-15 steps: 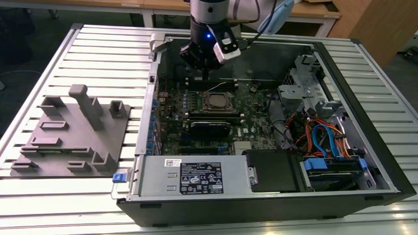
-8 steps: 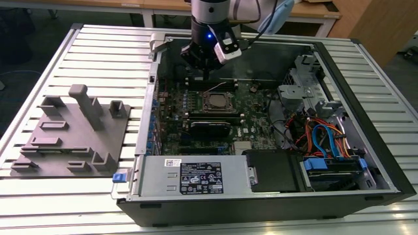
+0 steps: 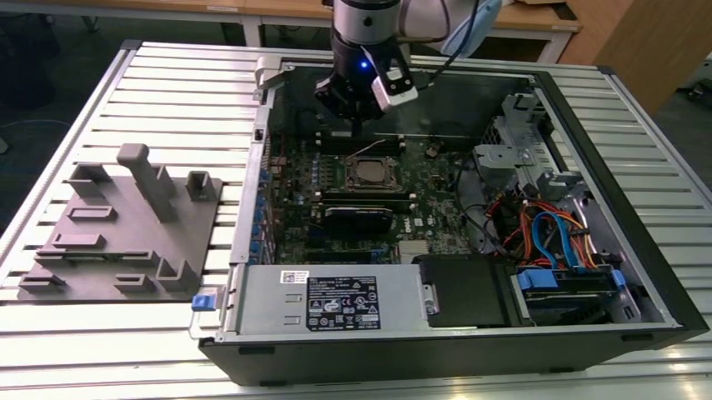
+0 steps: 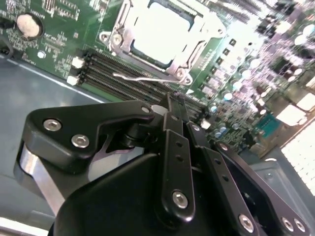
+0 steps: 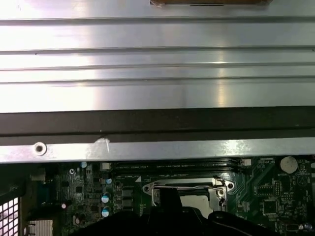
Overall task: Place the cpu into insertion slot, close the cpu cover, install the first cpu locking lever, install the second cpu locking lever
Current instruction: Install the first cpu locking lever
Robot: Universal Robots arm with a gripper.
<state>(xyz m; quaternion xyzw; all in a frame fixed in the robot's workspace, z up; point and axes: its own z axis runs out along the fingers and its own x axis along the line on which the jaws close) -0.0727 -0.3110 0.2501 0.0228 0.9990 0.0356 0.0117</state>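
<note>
second wrist view: cpu (image 4: 160, 32) framed by lowered cpu cover (image 4: 127, 34), gripper (image 4: 173, 98) near.

My pincer (image 4: 172, 105) is matt black, dotted with bright steel screw heads. Beneath it the circuit board (image 4: 64, 54) is green, speckled with tiny silver points, and the memory slots (image 4: 103, 73) are black. The cpu (image 4: 160, 29) has a pale silvery top, framed by the shinier silver cpu cover (image 4: 196, 47). In the exterior view the counter (image 3: 167, 75) is silver-grey with long ribbed stripes, the computer case (image 3: 445, 362) black, the cables (image 3: 551, 229) blue, orange and red.
</note>
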